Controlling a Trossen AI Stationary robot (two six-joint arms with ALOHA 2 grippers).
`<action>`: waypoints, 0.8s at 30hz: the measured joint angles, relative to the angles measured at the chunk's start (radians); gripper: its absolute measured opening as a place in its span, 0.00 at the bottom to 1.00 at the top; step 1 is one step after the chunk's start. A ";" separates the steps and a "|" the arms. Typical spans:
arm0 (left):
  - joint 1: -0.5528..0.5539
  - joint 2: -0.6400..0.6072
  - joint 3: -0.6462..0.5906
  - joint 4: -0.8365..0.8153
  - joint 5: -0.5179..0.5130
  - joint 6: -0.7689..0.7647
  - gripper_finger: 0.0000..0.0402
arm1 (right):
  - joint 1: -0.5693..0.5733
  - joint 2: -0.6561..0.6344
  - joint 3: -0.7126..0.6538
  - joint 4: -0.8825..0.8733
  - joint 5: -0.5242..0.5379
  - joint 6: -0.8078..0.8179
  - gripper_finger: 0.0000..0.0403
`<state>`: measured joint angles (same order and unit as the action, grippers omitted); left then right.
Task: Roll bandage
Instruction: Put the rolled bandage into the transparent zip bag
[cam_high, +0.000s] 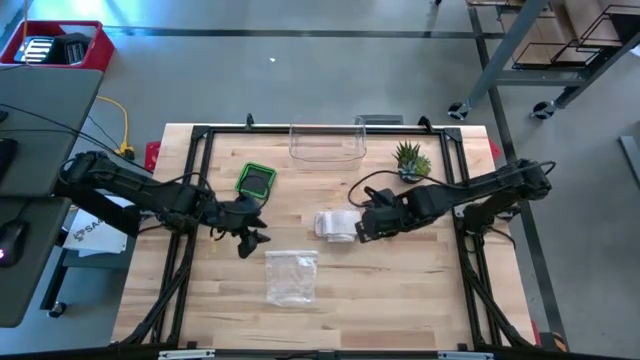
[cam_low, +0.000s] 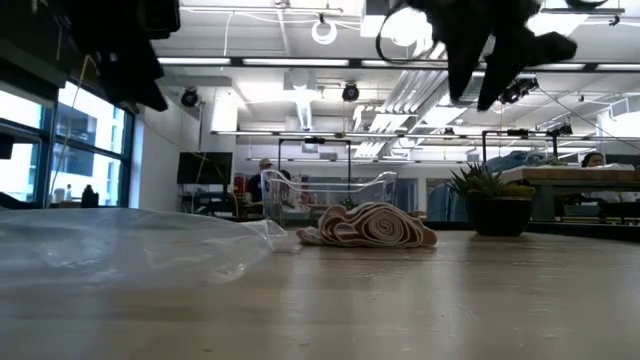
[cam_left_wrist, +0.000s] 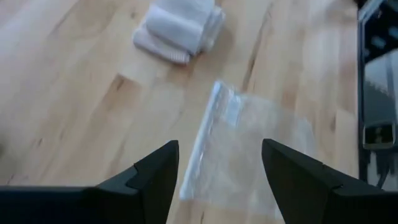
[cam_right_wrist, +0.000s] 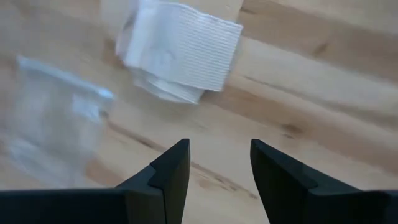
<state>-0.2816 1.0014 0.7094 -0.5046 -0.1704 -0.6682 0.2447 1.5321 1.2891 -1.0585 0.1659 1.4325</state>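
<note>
Clear plastic bag (cam_low: 130, 245) lies well below my spread left gripper (cam_left_wrist: 219, 163) and right gripper (cam_right_wrist: 219, 155); closing now, I would snag neither it nor the bandage (cam_right_wrist: 180, 53).

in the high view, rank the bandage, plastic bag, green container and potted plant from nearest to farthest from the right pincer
Measured from the right pincer, open above the table:
1. Bandage, right beside it, toward the left arm.
2. Potted plant, behind it near the table's back edge.
3. Plastic bag, toward the front; nearly tied with the plant.
4. Green container, far across on the left arm's side.
</note>
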 joint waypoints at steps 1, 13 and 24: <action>0.013 0.004 0.000 0.015 0.000 0.000 0.56 | -0.006 -0.010 -0.044 0.064 -0.003 0.044 0.40; 0.119 0.105 -0.010 0.256 -0.012 -0.115 0.56 | 0.002 -0.048 -0.388 0.747 0.033 0.288 0.40; 0.195 0.216 -0.010 0.500 0.050 -0.171 0.56 | -0.052 -0.048 -0.382 0.682 0.023 0.057 0.40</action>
<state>-0.0862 1.2175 0.6994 -0.0042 -0.1202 -0.8392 0.1928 1.4845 0.9073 -0.3760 0.1893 1.4896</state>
